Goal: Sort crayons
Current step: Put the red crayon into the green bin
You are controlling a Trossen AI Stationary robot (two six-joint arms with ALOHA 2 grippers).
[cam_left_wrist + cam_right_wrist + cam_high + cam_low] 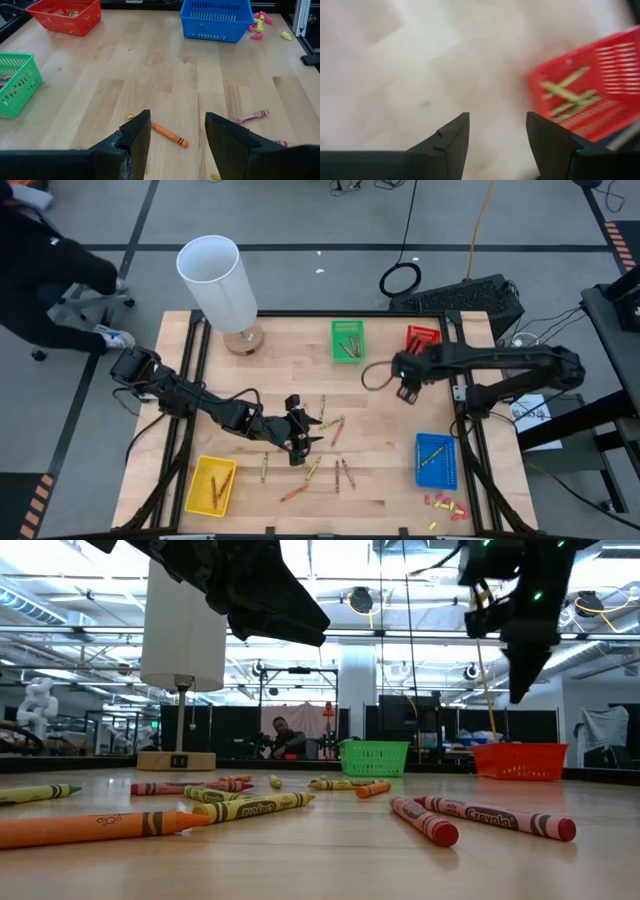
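Note:
Several crayons (pixel 336 430) lie flat and scattered on the middle of the wooden table (pixel 380 500), red, orange, olive-yellow and brown. My left gripper (pixel 297 448) hovers open above their left part; in its wrist view the left gripper (pixel 177 145) has nothing between its fingers, and an orange crayon (pixel 170 134) lies on the wood just beyond them. My right gripper (pixel 405 388) hangs open and empty above bare wood, beside the red basket (pixel 422 338). The right wrist view shows olive-yellow crayons (pixel 565 92) lying in that basket (pixel 620 55).
A green basket (pixel 347 340) stands at the far middle, a blue basket (pixel 434 460) at the near right and a yellow basket (pixel 211 485) at the near left. A white lamp (pixel 215 280) stands at the far left. Small red and yellow stubs (pixel 445 505) lie at the near right corner.

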